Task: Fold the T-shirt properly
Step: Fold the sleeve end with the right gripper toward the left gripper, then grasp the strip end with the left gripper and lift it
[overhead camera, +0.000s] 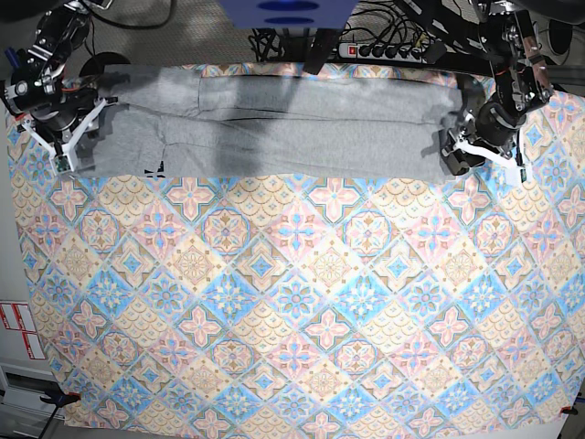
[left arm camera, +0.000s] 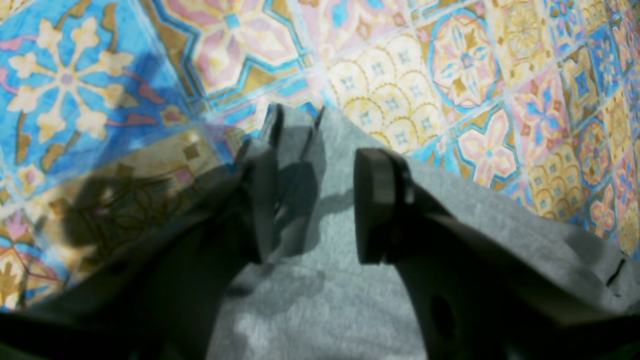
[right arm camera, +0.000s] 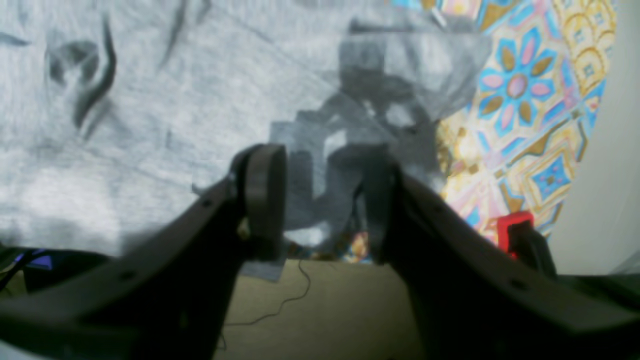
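A robotics lab or test cell is suggested rather than a home. A bench [overhead camera: 292,302] is covered by a pastel floral-tile tablecloth [overhead camera: 274,274], which is held at the near corner by a clamp [overhead camera: 64,399]. Behind the far edge, a power strip [overhead camera: 384,48] and tangled black cables [overhead camera: 274,41] are seen on a grey floor. Red-and-white labels [overhead camera: 18,329] are fixed at the left side.

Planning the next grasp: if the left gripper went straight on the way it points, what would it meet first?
Most likely the T-shirt: the left gripper is open right above the grey cloth near its edge, with the tablecloth just beyond. Depth is unclear.
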Tool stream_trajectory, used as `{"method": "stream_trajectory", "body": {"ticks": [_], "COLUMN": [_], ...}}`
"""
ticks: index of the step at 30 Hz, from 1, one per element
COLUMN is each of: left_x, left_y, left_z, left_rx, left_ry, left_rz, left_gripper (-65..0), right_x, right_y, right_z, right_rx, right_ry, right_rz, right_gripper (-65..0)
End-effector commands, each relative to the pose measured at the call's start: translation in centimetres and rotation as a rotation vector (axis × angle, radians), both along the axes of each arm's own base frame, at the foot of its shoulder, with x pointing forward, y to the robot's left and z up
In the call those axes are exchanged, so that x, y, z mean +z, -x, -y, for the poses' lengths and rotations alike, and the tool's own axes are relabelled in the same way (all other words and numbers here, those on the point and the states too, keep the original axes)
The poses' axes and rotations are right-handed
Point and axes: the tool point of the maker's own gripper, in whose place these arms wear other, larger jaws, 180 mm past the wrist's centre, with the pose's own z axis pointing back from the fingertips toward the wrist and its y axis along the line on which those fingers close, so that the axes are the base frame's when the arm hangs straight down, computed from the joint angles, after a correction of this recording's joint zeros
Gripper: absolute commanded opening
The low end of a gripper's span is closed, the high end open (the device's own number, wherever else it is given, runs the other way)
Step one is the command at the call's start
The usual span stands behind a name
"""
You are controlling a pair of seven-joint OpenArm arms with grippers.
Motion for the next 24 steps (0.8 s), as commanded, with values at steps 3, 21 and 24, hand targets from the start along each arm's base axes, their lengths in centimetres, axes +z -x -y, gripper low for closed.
{"method": "stream_trajectory", "body": {"ticks": [3, 21, 24], "left_x": [1.0, -0.8, -1.7], "left_y": [-0.7, 0.6, 0.6], "left_z": [-0.5, -5.7, -3.5], "left_rx": [-0.006, -0.052, -0.131], "left_ry": [-0.016, -0.080, -0.069], "left_rz": [0.038, -0.177, -0.213], "left_gripper": [-38.9, -29.9, -29.3], "right_x": [1.1, 0.4, 0.3], "right_y": [-0.8, -3.4, -3.4], "right_z": [0.5, -4.4, -4.4], "right_rx": [0.008, 0.066, 0.065], "right_ry": [0.020, -0.078, -0.081], "right_rz": [0.045, 0.092, 0.091], "right_gripper": [-42.5, -44.3, -44.3]}}
